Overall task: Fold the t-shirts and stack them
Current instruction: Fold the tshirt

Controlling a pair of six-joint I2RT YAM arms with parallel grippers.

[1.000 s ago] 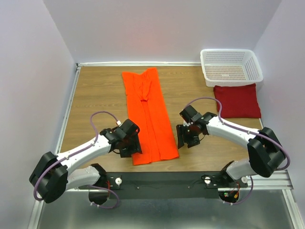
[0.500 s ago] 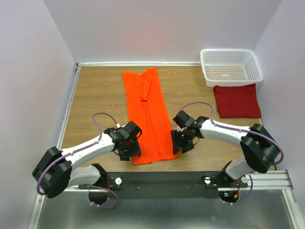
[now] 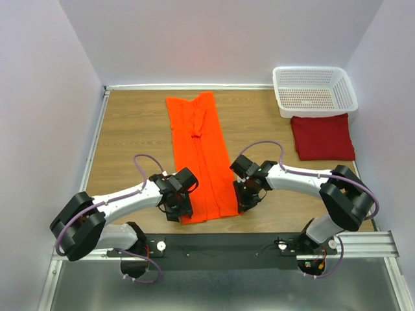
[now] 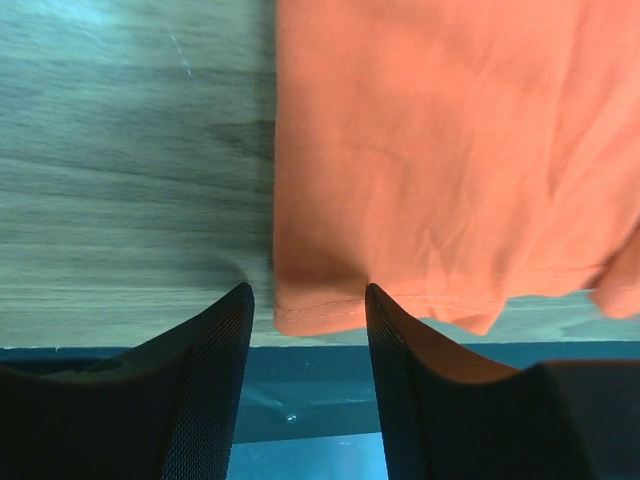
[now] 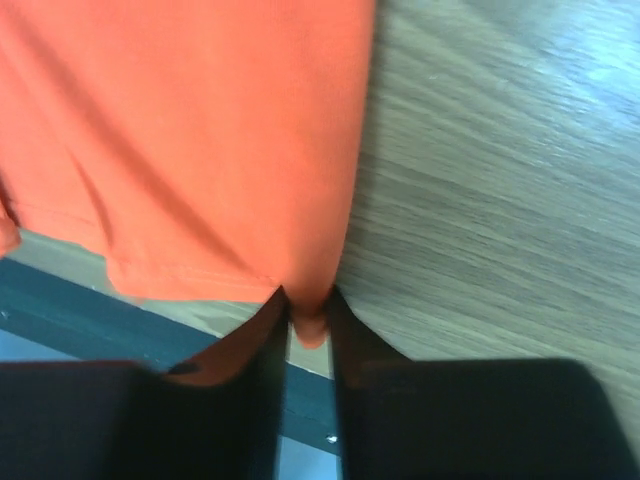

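The orange t-shirt [image 3: 201, 155] lies as a long narrow strip down the middle of the wooden table, its hem at the near edge. My left gripper [image 3: 181, 210] is at the near left corner. In the left wrist view the left gripper [image 4: 307, 295] stands open, its fingers either side of the corner hem of the orange t-shirt [image 4: 440, 150]. My right gripper [image 3: 243, 201] is at the near right corner. In the right wrist view the right gripper [image 5: 305, 300] is shut on a pinch of the orange t-shirt [image 5: 190, 130]. The maroon t-shirt [image 3: 323, 137] lies folded at the far right.
A white mesh basket [image 3: 314, 91] stands at the back right, just behind the maroon shirt. The black base rail [image 3: 220, 243] runs along the table's near edge right below both grippers. Walls close in the table on the left, back and right.
Both grippers have moved a little closer to the orange shirt's near corners. The right jaws have shut on the right corner. The left jaws have narrowed a little around the left corner.
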